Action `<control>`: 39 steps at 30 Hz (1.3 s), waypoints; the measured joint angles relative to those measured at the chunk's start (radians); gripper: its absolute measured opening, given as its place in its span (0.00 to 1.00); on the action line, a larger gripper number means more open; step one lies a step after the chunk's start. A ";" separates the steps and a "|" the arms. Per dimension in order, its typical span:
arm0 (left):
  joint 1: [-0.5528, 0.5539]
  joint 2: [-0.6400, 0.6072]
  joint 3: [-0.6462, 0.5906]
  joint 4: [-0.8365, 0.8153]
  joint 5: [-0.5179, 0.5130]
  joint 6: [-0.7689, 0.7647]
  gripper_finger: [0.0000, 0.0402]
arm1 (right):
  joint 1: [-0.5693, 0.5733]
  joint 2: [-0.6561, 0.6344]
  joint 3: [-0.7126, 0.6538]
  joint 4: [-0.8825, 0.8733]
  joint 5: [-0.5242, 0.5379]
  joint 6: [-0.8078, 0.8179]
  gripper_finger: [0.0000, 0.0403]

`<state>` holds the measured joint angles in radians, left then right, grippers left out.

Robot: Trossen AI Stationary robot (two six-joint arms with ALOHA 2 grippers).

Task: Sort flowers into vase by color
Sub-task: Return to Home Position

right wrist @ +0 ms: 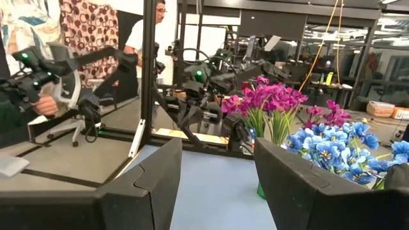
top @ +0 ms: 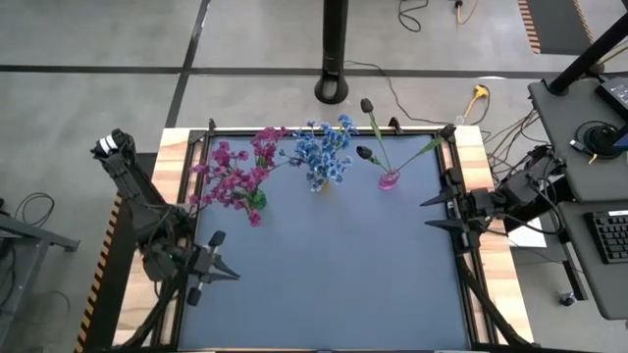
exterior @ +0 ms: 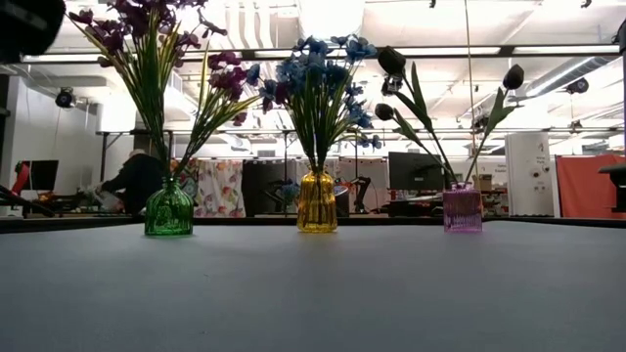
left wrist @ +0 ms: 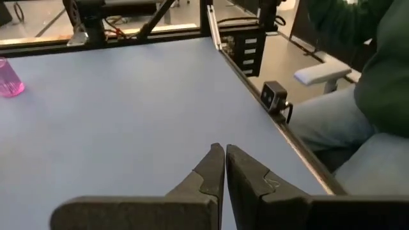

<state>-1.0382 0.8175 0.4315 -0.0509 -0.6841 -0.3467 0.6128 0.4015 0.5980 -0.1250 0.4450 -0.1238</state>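
Sorting looks done: the magenta flowers point(top: 235, 176) fill the green vase point(exterior: 169, 210), the blue flowers point(top: 324, 152) the yellow vase point(exterior: 317, 202), and the dark buds point(exterior: 391, 61) the pink vase point(exterior: 462, 208), all well apart from either end effector. Only homing remains (no grasp needed). The left end effector point(left wrist: 225, 148) has its fingers together and empty; the right end effector point(top: 430, 213) is partly open and holds nothing.

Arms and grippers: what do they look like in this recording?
Both arms are dark, near-black, and built of jointed links. The left arm has a pale patch at its upper joint; the right arm is dark throughout. The left gripper and right gripper each have two matte black, angular fingers that taper toward the tips.
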 joint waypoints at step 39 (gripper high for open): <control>0.005 -0.731 -0.347 -0.141 0.109 0.211 0.00 | -0.090 -0.320 -0.587 0.323 0.084 -0.005 0.27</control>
<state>-1.0332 0.0862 0.0849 -0.1920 -0.5750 -0.1356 0.5228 0.0814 0.0113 0.1981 0.5285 -0.1287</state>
